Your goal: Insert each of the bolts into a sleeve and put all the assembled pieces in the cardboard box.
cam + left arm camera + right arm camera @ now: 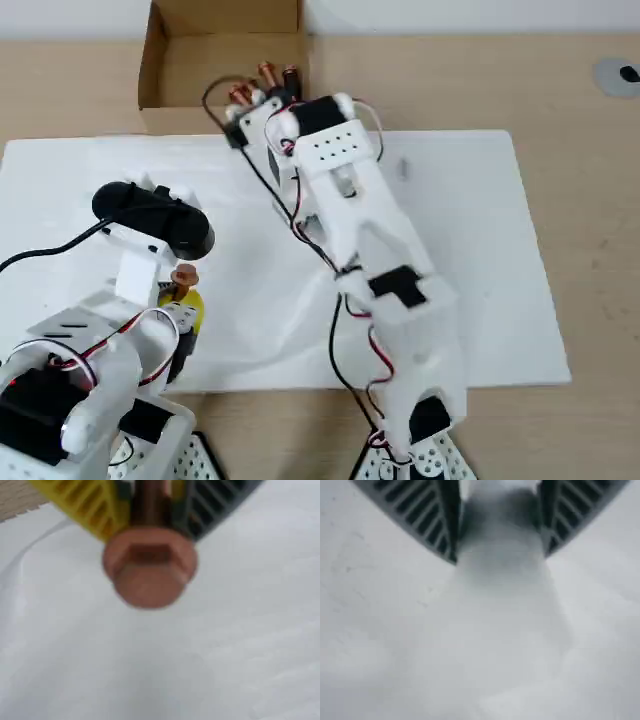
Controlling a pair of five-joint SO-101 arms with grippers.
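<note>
Two loaded end effectors to manage. Nearest me, the left end effector (152, 525) pinches a copper bolt (149, 572) by its shank, head free, above the near edge of the white mat (480, 260) on the tabletop (590, 200). Farther out, the right end effector (500, 552) looks clamped on a pale sleeve (502, 610), though it is blurred. For the insertion I'd line shank and bore on one axis before pushing, keep both grips firm, and feed slowly so the bolt doesn't cock. Farthest, copper pieces (268, 74) cluster at a corner of the cardboard box (215, 65); they lie inside.
</note>
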